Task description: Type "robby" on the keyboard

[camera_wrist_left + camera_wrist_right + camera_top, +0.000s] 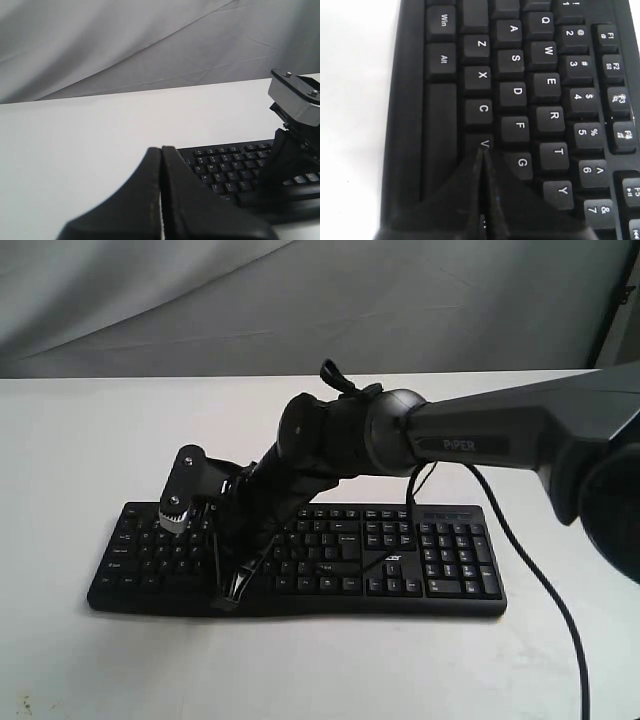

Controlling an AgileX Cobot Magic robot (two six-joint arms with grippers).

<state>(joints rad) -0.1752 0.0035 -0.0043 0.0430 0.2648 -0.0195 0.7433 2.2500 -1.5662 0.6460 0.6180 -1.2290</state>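
Pressing down now could type a wrong letter: the right claw (481, 154), pinched shut on nothing, points at the V key (484, 143), which "robby" lacks, on the keyboard (450, 560) lying on the white table (90, 440).

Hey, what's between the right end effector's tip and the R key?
The F key, in the right wrist view; the shut right end effector points at V on the keyboard.
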